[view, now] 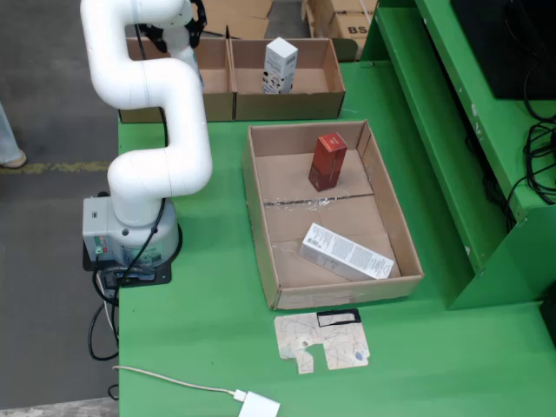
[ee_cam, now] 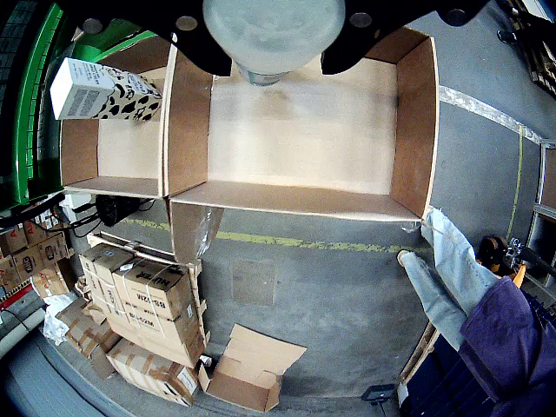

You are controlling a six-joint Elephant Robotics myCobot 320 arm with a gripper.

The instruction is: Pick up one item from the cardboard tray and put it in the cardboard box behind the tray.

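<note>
Gripper (ee_cam: 274, 43) hovers over an empty box (ee_cam: 300, 130), state unclear; it should swing to the tray (view: 261, 204) and centre above the red carton (view: 327, 161).

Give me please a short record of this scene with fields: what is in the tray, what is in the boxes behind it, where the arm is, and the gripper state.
tray: open cardboard, holds two items
item 1: red carton, standing upright at the far end
item 2: white carton, lying flat at the near end
right box: holds an upright white carton with black spots
left box: empty in the wrist view
arm: reaches back over the left box
gripper: black fingered type, a pale object seen between its fingers; state cannot be told
table: green, with a flat cardboard scrap
</note>
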